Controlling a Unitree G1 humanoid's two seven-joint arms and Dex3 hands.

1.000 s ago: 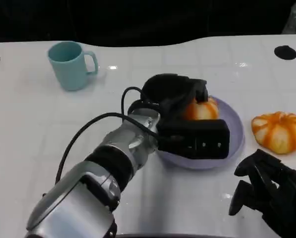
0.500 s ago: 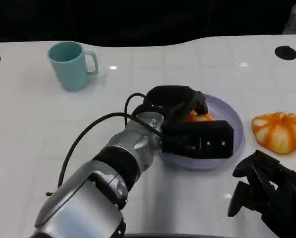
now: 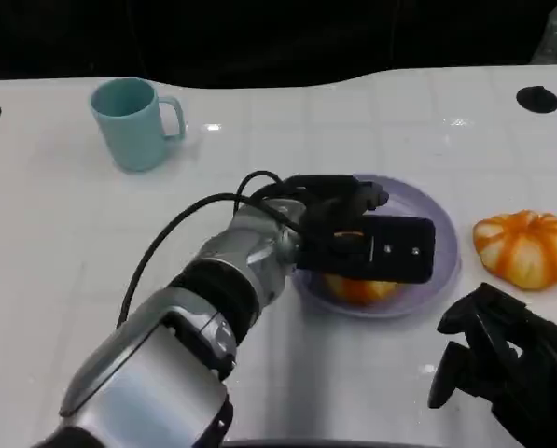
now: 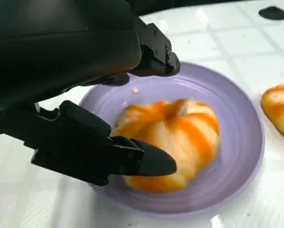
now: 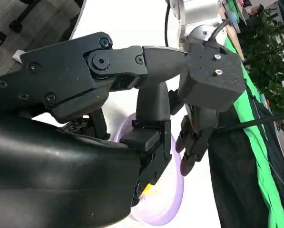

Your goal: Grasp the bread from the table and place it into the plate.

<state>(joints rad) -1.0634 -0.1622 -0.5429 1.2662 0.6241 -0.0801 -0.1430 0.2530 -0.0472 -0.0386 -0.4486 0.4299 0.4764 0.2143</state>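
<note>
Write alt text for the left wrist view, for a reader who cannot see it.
An orange-striped bread roll lies in a lavender plate on a white table, with the robot's black left hand around it, fingers spread. A second bread roll sits beside the plate.

bread (image 4: 172, 137) in plate (image 4: 237, 156), cup (image 3: 133, 121) behind-left

Overhead light is being reflected as small glare spots on glossy white table (image 3: 63, 243). Background beyond far table edge is being rendered near black. Soft shadow is being cast beneath left hand (image 4: 84, 95) onto plate (image 4: 237, 156). Nearest black shell is being rendered soft in the wrist views.
</note>
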